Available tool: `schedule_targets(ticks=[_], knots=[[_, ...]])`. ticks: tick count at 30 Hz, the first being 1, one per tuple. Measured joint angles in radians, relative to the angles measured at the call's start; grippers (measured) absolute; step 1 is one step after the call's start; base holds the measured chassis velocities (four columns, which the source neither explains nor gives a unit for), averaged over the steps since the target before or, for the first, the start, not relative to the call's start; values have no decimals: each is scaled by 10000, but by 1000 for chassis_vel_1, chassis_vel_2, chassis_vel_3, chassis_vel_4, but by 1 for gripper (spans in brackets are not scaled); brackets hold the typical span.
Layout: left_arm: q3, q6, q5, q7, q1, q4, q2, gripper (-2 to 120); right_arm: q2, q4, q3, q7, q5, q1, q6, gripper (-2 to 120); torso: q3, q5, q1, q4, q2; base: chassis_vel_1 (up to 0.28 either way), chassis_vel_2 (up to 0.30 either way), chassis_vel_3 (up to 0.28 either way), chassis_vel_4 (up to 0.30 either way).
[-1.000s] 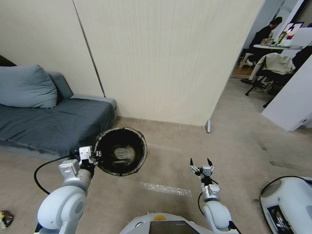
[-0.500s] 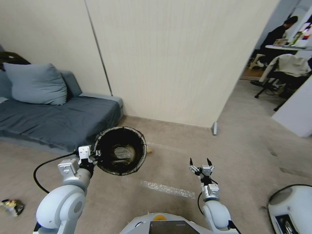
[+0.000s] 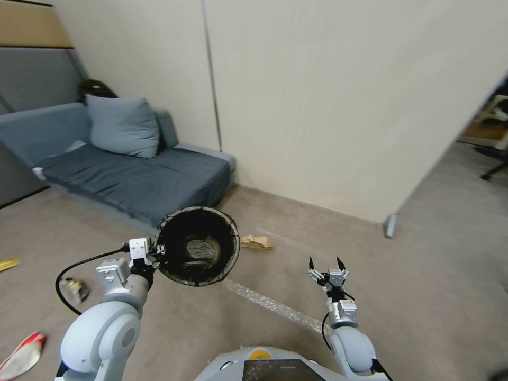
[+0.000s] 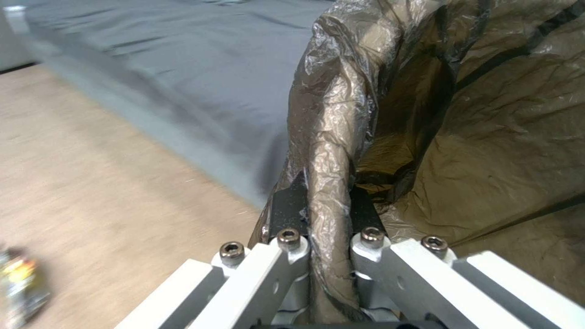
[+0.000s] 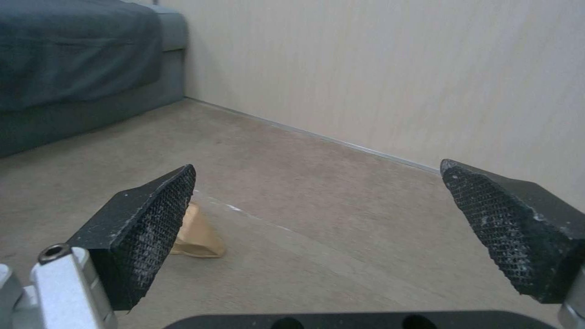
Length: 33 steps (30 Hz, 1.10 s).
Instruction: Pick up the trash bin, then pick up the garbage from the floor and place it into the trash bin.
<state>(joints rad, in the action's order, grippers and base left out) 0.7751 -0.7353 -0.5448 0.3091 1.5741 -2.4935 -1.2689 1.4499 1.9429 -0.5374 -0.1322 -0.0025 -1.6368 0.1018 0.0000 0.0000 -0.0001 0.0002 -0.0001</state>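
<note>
Dark brown-black bag (image 3: 197, 248), blue-grey sofa (image 3: 132, 180), tan scrap (image 3: 256, 242), red-white wrapper (image 3: 21, 355).

- The head camera looks down from high up, over both arms at the floor (image 3: 434, 275).
- The left wrist camera sits very close behind the left gripper (image 4: 328, 214), facing the sofa (image 4: 183, 59).
- The right wrist camera looks low past the right gripper (image 5: 320, 228); it and the head camera both see the tan scrap (image 5: 195, 235).

Grey sofa (image 3: 132, 177) w/ cushion (image 3: 123, 126) by beige wall (image 3: 338, 100); clear tape strip (image 3: 275, 306) on floor.

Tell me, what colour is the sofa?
The sofa is grey-blue; the head view shows it best.
</note>
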Motion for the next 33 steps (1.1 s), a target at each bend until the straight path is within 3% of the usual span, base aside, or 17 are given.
schedule_targets(ticks=[14,20,22,24,26,27,30,33], knots=[[-55,0,270,104,2,147,-126,0,-126,122,-23,-34,5,51,0,100,0,-1,0,-6,0,41,42,43,42],[-118,0,426,45,43,182,-198,0,-422,472,90,-441,425,266,-686,100,0,1,0,-2,0,0,0,0,0],[-120,0,453,48,54,184,-216,0,-764,726,195,-790,913,571,-1739,100,0,0,0,-4,0,0,0,0,0],[-120,0,462,55,61,184,-219,0,-896,785,213,-901,1128,722,-2184,100,0,1,1,-2,0,0,0,0,0],[-120,0,485,69,78,177,-214,0,-1435,919,278,-1291,2203,1451,-3779,100,0,0,1,-1,1,0,0,0,0],[-120,0,485,69,78,177,-214,0,-1435,919,278,-1291,2203,1451,-3779,100,0,0,1,-1,1,0,0,0,0],[-253,0,675,-46,-5,240,-72,0,-2423,846,238,-1918,4518,2684,-6335,100,0,3,1,5,0,0,0,0,0],[-362,0,708,-84,-82,334,17,0,-2886,691,185,-1966,4913,3019,-7053,100,1,-1,1,-2,0,0,0,0,0]])
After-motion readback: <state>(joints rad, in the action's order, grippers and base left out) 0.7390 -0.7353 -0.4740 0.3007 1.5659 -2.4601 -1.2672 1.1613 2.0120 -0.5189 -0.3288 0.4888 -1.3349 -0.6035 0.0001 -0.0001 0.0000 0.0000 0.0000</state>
